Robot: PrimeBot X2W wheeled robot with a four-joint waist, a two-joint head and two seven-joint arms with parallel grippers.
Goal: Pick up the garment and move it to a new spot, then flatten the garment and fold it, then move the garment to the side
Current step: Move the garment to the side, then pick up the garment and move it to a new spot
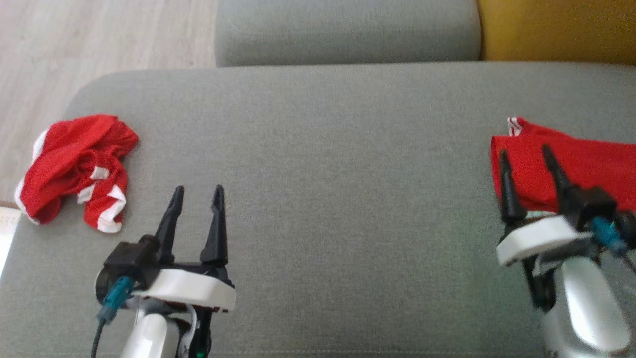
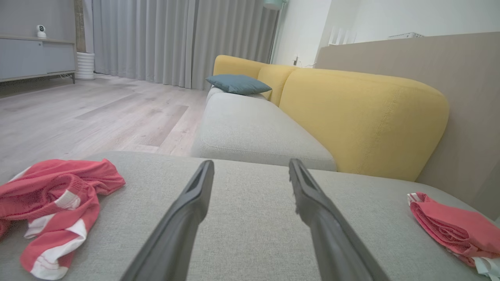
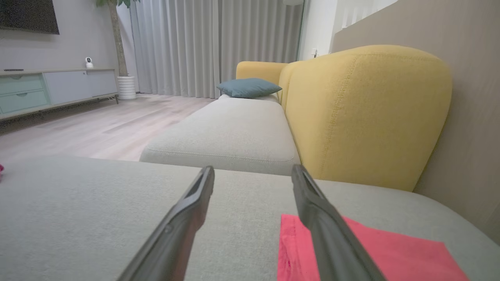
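A crumpled red garment with white stripes (image 1: 74, 169) (image 2: 58, 199) lies at the left end of the grey seat cushion (image 1: 338, 199), near its edge. A second red garment, folded flat (image 1: 581, 164) (image 2: 453, 226) (image 3: 390, 249), lies at the right end. My left gripper (image 1: 198, 189) (image 2: 250, 163) stands open over bare cushion, to the right of the crumpled garment and apart from it. My right gripper (image 1: 525, 150) (image 3: 253, 169) is open at the left edge of the folded garment, one finger over the red cloth and the other over the cushion, holding nothing.
A second grey seat cushion (image 1: 348, 30) (image 2: 250, 128) lies beyond. The yellow sofa back (image 1: 556, 30) (image 3: 367, 113) rises at the far right. A blue pillow (image 2: 238, 84) rests farther along. Wooden floor (image 1: 99, 40) lies past the cushion's left edge.
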